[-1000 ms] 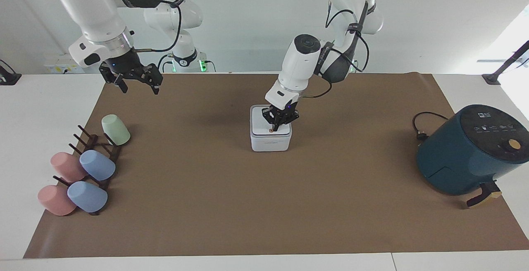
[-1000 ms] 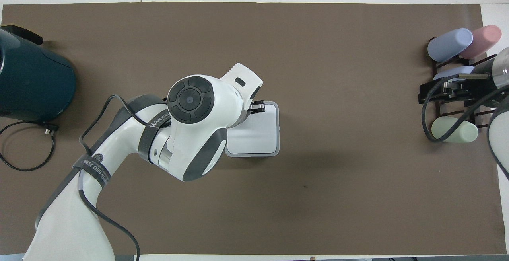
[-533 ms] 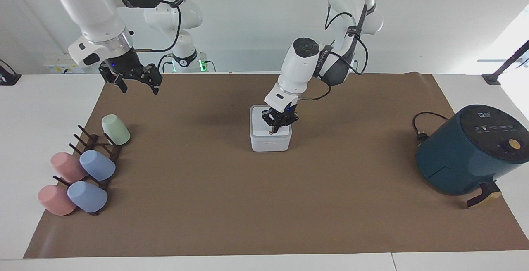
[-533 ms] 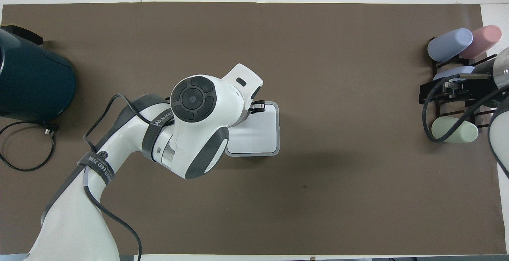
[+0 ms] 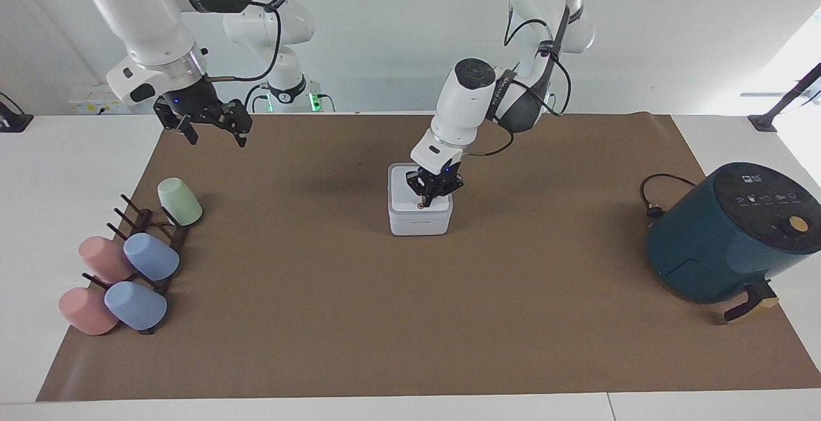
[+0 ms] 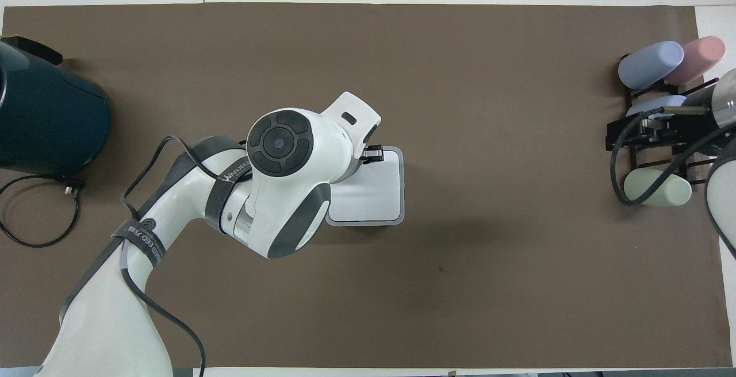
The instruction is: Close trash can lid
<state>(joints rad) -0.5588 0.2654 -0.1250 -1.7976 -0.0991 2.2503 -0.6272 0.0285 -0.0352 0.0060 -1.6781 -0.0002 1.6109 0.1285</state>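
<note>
Lid point(image 5: 410, 197) shut (one), five cups point(image 5: 151, 260)

We take the trash can point(image 5: 420, 214) as our landmark, near the middle of the mat point(image 5: 410, 318). Its lid point(image 6: 374, 193) lies flat on it. The air fryer point(image 5: 731, 231) sits toward the left arm's end from it, the cup rack point(image 5: 151, 241) toward the right arm's end.
</note>
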